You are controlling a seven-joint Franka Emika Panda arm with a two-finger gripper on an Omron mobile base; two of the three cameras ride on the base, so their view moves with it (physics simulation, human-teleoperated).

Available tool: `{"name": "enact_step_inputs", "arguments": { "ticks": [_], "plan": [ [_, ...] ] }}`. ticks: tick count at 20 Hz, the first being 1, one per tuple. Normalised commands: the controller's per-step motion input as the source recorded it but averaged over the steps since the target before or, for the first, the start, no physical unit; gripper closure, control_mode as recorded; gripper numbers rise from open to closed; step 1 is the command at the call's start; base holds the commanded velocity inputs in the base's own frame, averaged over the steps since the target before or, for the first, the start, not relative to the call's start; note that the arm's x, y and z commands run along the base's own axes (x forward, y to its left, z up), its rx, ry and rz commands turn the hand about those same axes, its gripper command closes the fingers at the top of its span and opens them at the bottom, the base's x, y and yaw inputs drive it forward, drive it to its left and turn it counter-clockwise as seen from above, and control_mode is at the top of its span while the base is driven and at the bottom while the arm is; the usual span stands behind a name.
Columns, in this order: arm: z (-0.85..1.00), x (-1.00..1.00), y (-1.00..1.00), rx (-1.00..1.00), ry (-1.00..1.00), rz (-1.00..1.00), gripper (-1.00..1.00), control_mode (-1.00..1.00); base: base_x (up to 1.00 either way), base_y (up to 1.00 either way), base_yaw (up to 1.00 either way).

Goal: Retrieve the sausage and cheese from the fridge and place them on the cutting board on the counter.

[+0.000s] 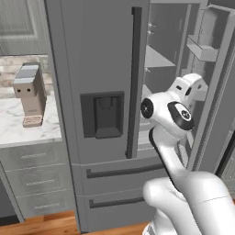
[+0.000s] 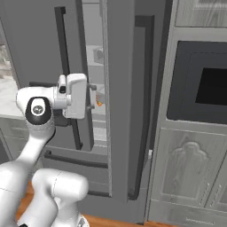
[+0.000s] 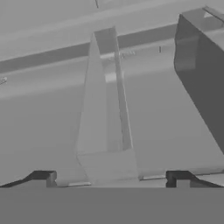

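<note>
1. Currently the fridge (image 1: 103, 114) fills the centre of the left base view: left door shut, with the dark dispenser recess (image 1: 103, 114) at mid-frame; right door (image 1: 215, 92) swung open at the right edge.
2. Arm reaches into the open compartment at centre right of the left base view; the white hand sits just left of centre in the right base view.
3. Pincer (image 3: 111, 177) wide open, nothing between its tips; the two dark fingertips (image 3: 41, 176) stand far apart at the bottom of the hand view.
4. Hand view: grey fridge interior, a translucent divider (image 3: 107, 96) at centre.
5. Small orange spot (image 2: 98, 103) just right of the hand in the right base view; cannot tell if it is the cheese.
6. Bench (image 1: 18, 126) at mid left of the left base view, carrying a coffee machine (image 1: 30, 94).
</note>
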Motion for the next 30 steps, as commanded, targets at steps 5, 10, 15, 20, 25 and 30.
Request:
{"name": "enact_step_inputs", "arguments": {
  "ticks": [5,10,15,20,25,30],
  "plan": [
    [-0.04,0.34,-0.7,0.0,0.0,-0.14,-1.0,-1.0,0.0,0.0,0.0],
    [0.0,-0.03,-1.0,-0.03,0.0,-0.25,-1.0,-1.0,0.0,0.0,0.0],
    [0.0,-0.24,-1.0,-0.04,0.0,-0.25,-1.0,-1.0,0.0,0.0,0.0],
    [0.4,-0.16,-0.73,0.0,-0.2,-0.01,-1.0,-1.0,0.0,0.0,0.0],
    [0.59,-0.33,-0.01,-0.01,-0.28,0.07,-1.0,-1.0,0.0,0.0,0.0],
    [0.3,-0.95,-0.16,-0.04,-0.35,0.01,-1.0,-1.0,0.0,0.0,0.0]
  ]
}}
